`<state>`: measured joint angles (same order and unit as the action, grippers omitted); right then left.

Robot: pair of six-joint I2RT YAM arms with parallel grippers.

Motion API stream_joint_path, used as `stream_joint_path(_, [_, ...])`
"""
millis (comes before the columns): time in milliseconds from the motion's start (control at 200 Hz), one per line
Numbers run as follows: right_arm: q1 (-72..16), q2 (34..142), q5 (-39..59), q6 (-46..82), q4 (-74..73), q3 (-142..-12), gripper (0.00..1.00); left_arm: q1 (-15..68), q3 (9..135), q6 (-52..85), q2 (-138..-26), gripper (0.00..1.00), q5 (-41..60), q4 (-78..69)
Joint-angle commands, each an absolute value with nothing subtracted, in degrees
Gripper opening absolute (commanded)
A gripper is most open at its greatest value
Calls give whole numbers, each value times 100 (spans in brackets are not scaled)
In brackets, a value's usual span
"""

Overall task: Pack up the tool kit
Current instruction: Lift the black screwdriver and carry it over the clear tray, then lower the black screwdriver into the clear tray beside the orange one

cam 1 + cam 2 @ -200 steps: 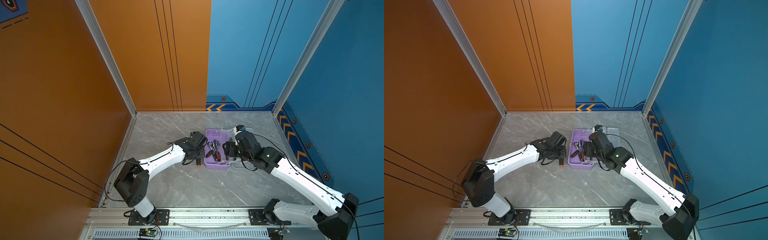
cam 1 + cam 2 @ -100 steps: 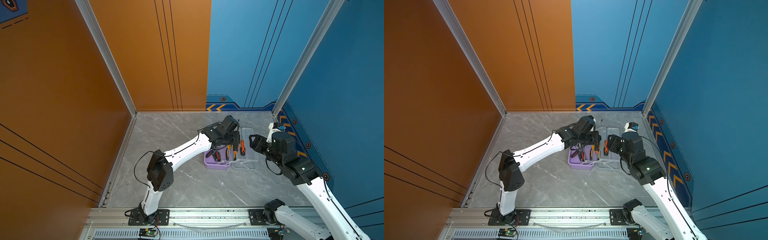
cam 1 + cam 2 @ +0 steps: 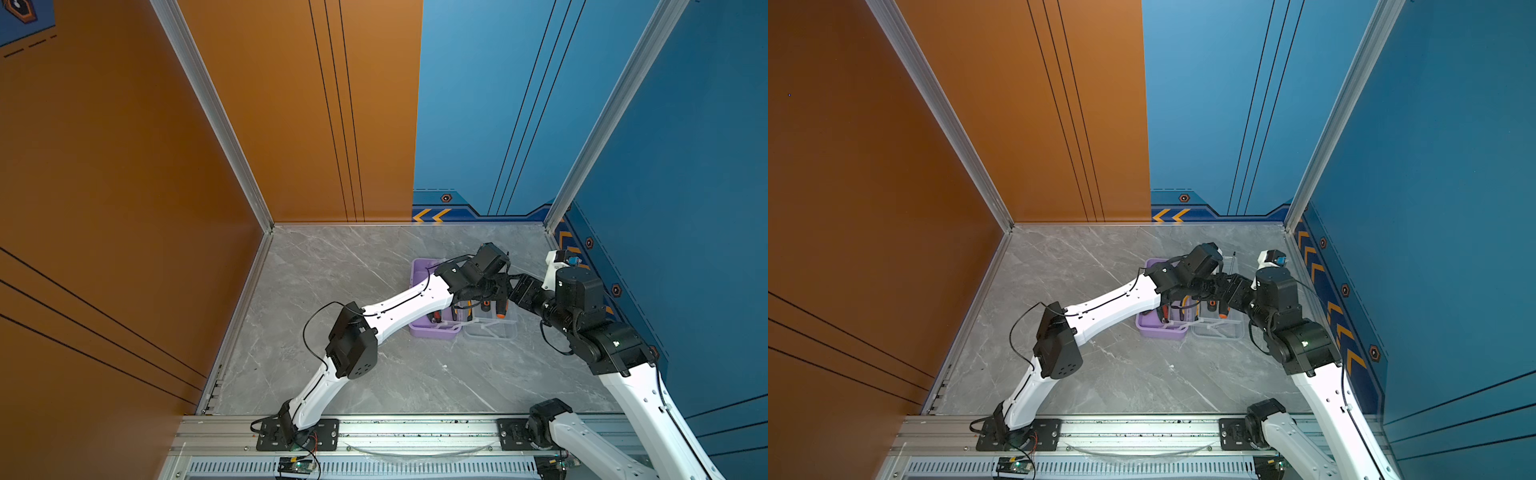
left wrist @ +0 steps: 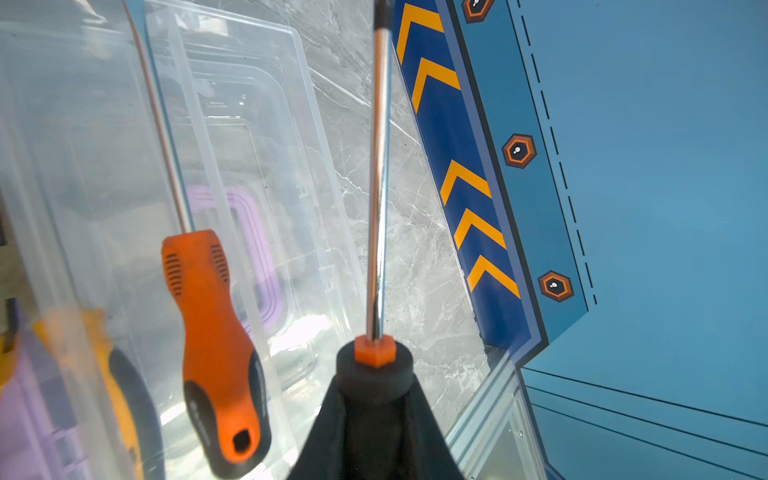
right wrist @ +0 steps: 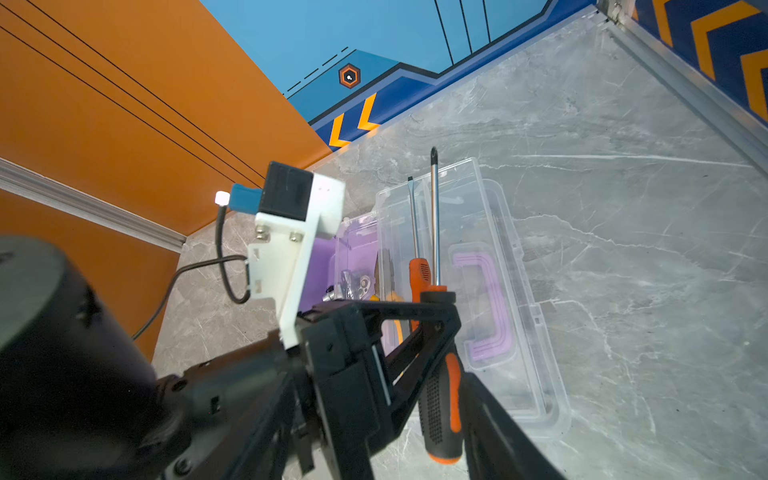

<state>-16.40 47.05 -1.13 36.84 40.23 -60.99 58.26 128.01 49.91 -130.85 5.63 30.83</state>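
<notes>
The case (image 3: 420,269) (image 3: 1160,331) sits on the grey counter (image 3: 374,374) with its clear lid (image 3: 490,331) (image 3: 1219,331) (image 4: 257,124) (image 5: 536,374) folded out flat beside it. The purple carry handle (image 5: 503,307) (image 4: 258,249) lies flat on the lid.

The left end effector (image 3: 494,286) (image 3: 1213,286) (image 4: 374,399) (image 5: 438,305) reaches across the case and hangs above the lid. It is clenched on the top of the handle of a black-and-orange screwdriver (image 4: 380,187) (image 5: 440,399). That screwdriver is lifted clear of the lid, and its steel shaft runs along the lid's length.

An orange screwdriver (image 4: 212,324) (image 5: 419,270) lies on the lid, on the side nearest the case, roughly parallel to the held one. Inside the case, against the wall next to the lid, are the yellow-handled pliers (image 5: 392,297) (image 4: 120,374). A steel wrench (image 5: 357,286) lies further into the case beside them.

The right end effector (image 3: 1231,291) comes at the lid from the side away from the case and meets the left one over it. One of its fingers (image 5: 511,428) shows just beside the butt of the held screwdriver's handle. The other is lost in the dark blur of the two wrists, so I cannot tell whether this end effector is released or pressing on the handle.
</notes>
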Motion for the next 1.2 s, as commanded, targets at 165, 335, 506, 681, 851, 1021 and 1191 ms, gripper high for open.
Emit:
stream_joint_path(165, [-1468, 4597, 192, 3522, 4228, -5979, 65, 5827, 13253, 5177, -13559, 0, 347, 3065])
stream_joint_path(335, [-1462, 4624, 202, 3529, 4228, -5927, 65, 5789, 13172, 5225, -13676, 0, 252, 3067])
stream_joint_path(506, [-1462, 4654, 218, 3542, 4184, -5863, 65, 5700, 13180, 5361, -13786, 0, 316, 3066])
stream_joint_path(681, [-1462, 4674, 214, 3542, 4166, -5806, 66, 5621, 13384, 5422, -13934, 0, 359, 3069])
stream_joint_path(851, [-1453, 4729, 237, 3516, 4140, -5758, 67, 5561, 13518, 5474, -14082, 0, 556, 3065])
stream_joint_path(1021, [-1450, 4783, 231, 3516, 4103, -5739, 69, 5550, 13421, 5404, -14006, 29, 567, 3067])
stream_joint_path(1191, [-1450, 4799, 224, 3526, 4070, -5732, 70, 5522, 13321, 5236, -13811, 37, 583, 3067])
